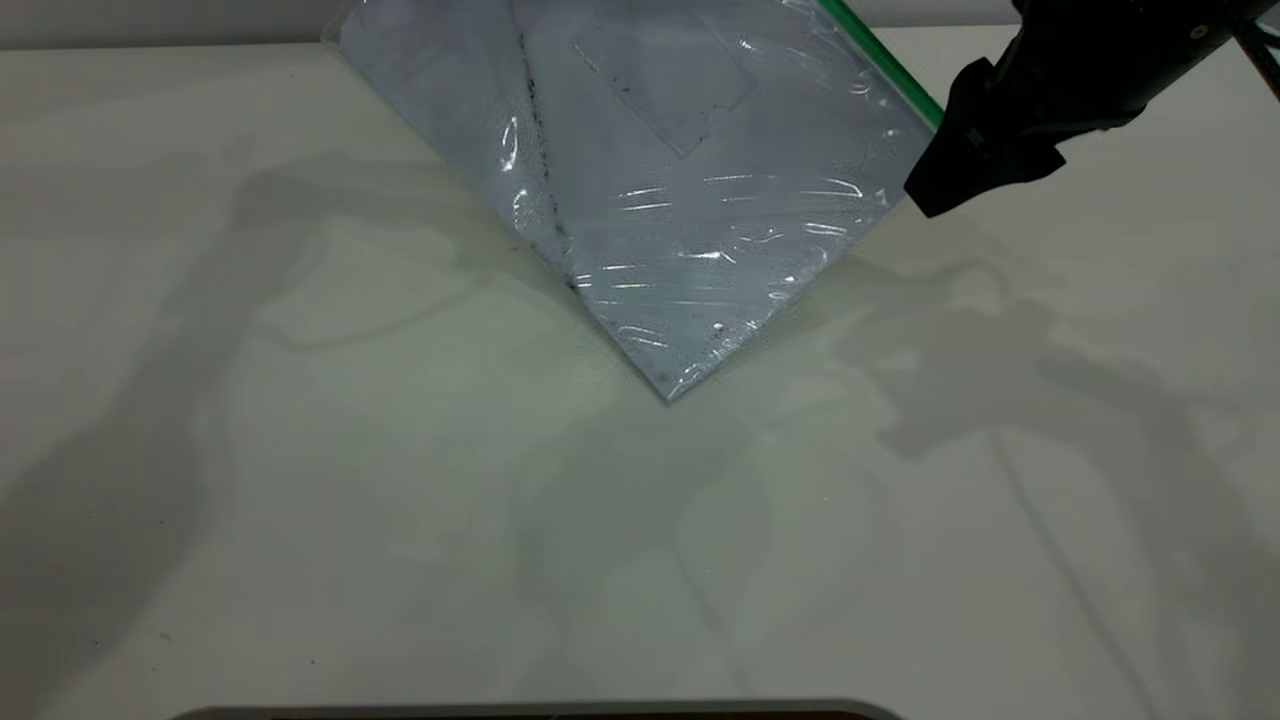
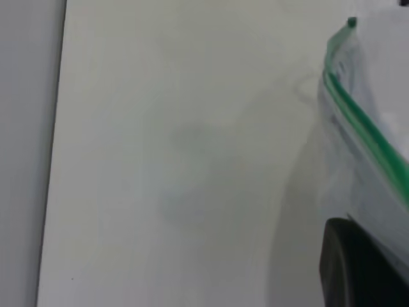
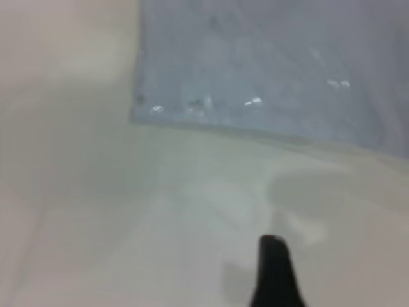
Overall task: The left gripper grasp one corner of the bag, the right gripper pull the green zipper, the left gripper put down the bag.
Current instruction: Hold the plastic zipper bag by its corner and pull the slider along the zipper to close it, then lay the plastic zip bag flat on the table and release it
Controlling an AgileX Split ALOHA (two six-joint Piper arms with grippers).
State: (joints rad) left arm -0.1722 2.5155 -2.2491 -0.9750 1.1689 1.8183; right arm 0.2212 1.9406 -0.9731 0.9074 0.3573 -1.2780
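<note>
The bag (image 1: 680,200) hangs tilted above the white table, its lowest clear corner (image 1: 668,393) touching or just over the surface. The green zipper (image 1: 885,65) runs down its right edge. The right gripper (image 1: 935,185) sits just beside that strip's lower end. In the right wrist view the bag (image 3: 275,64) lies ahead, apart from it. The left gripper (image 2: 367,227) is out of the exterior view; in its wrist view it is shut on the bag's clear plastic (image 2: 390,57) beside the green zipper (image 2: 361,121), whose slider tab (image 2: 351,23) sits at the far end.
The white table (image 1: 400,500) spreads below the bag, carrying only shadows of the arms. A dark rounded edge (image 1: 540,712) shows at the front. The table's side edge (image 2: 54,153) appears in the left wrist view.
</note>
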